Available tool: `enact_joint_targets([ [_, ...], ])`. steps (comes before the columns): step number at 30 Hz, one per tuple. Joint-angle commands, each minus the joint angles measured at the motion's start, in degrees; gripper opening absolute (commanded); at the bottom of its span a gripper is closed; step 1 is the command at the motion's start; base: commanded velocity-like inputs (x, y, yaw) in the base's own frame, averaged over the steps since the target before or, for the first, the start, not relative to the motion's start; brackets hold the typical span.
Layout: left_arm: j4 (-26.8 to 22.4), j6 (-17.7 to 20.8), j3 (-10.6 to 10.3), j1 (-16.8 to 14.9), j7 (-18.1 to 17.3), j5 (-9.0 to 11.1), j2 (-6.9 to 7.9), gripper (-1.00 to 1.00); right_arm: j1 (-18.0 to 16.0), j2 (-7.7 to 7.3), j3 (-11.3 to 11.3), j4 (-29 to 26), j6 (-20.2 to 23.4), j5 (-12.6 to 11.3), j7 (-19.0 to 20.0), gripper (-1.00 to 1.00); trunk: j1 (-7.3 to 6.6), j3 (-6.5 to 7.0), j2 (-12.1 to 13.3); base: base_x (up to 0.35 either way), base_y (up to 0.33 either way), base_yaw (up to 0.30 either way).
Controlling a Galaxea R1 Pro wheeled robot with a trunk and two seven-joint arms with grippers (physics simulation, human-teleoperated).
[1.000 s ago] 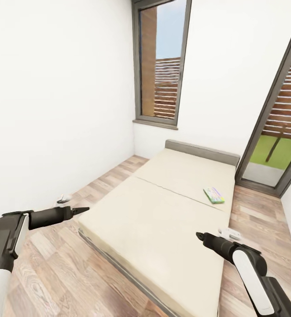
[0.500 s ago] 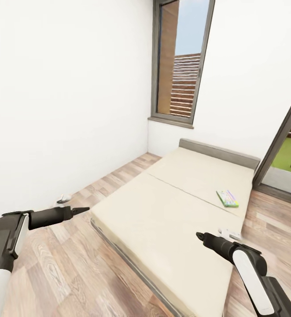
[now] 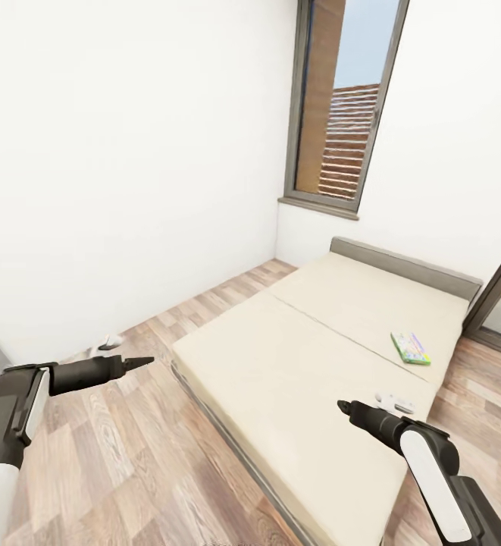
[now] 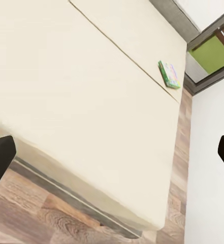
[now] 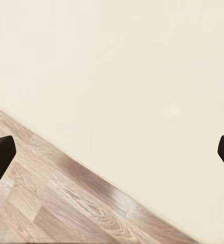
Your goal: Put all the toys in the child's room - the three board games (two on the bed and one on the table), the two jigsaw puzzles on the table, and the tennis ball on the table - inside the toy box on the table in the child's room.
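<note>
Where white walls meet plank floor, cream bed, one board game on it, both grippers spread wide, empty.

matt cream cloth bed, wood-plank floor

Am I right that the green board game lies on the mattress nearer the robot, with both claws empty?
Not quite. The head view shows the board game on the far mattress, beyond the seam, near the right edge. Both claws, left and right, are empty.
</note>
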Motion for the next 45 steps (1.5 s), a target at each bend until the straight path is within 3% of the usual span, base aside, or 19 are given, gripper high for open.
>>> enact_joint_targets([
  [1,-0.02,0.48,0.07,-0.08,-0.32,-0.18,-0.03,1.0,-0.04,-0.03,0.0,-0.07,0.14,-0.61,-0.52,1.0,0.03,-0.19,-0.13,-0.006,-0.202,0.227],
  [27,-0.02,0.48,0.04,-0.08,-0.41,-0.17,-0.29,1.0,-0.04,-0.11,0.07,-0.07,-1.0,-0.59,-0.53,1.0,0.03,-1.9,-0.13,-0.043,-0.182,0.222],
  [45,-0.02,0.45,0.04,-0.08,-0.47,-0.17,-0.29,1.0,-0.04,-0.04,0.09,-0.07,-1.32,-0.61,-0.52,1.0,0.03,-3.1,-0.13,-0.005,-0.017,0.218],
])
